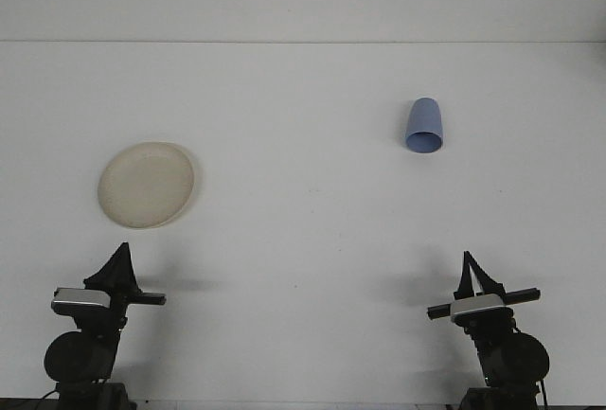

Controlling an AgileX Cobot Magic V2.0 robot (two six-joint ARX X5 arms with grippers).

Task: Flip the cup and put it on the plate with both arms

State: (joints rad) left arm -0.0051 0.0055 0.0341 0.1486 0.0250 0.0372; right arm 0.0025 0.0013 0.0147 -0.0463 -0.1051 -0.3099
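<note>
Blue plastic, the cup (423, 126) lies on its side on the white desk (303, 230), at about two o'clock from the middle of my view. My cream plate (147, 184) lies bare at about nine o'clock, well apart from the cup. My left gripper (120, 260) waits at eight o'clock and my right gripper (471, 268) at four o'clock, both holding nothing; how far either is open I cannot tell.
</note>
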